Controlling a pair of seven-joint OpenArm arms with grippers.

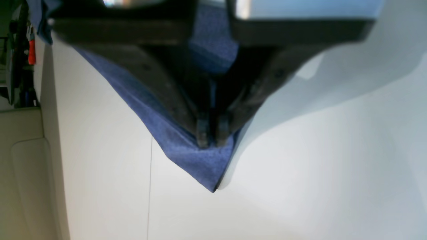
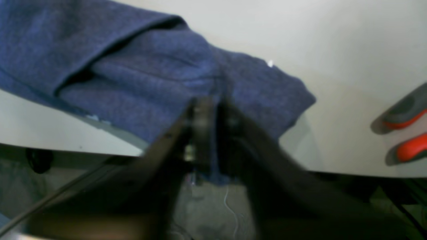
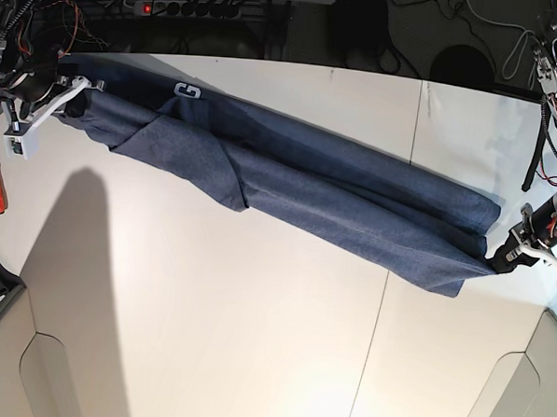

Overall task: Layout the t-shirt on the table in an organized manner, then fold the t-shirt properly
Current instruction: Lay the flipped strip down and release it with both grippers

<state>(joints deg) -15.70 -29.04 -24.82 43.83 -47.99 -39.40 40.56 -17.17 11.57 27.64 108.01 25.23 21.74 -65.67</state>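
Lay stretched as a long, rumpled band across the far half of the table (image 3: 253,338): the t-shirt (image 3: 307,196), heathered navy, running from the far left corner toward the right edge in the base view. Showed one white block letter (image 3: 186,93) near its left end, with a folded flap lying over the middle. Crossed the thin dark seam line (image 3: 380,317) of the tabletop.

Was pinched at its right-hand end in the base view by the left gripper (image 1: 212,135); in the left wrist view, dark fingertips (image 1: 202,133) stood nearly together with a thin layer of blue cloth between them, a pointed corner of fabric hanging just past them onto the white surface. Was gripped at the other end by the right gripper (image 2: 213,110), its fingers close-set with bunched fabric between; blur hid the exact gap there.

Sat off to the side in the right wrist view: red-and-grey tool handles (image 2: 405,133), well apart from the cloth.
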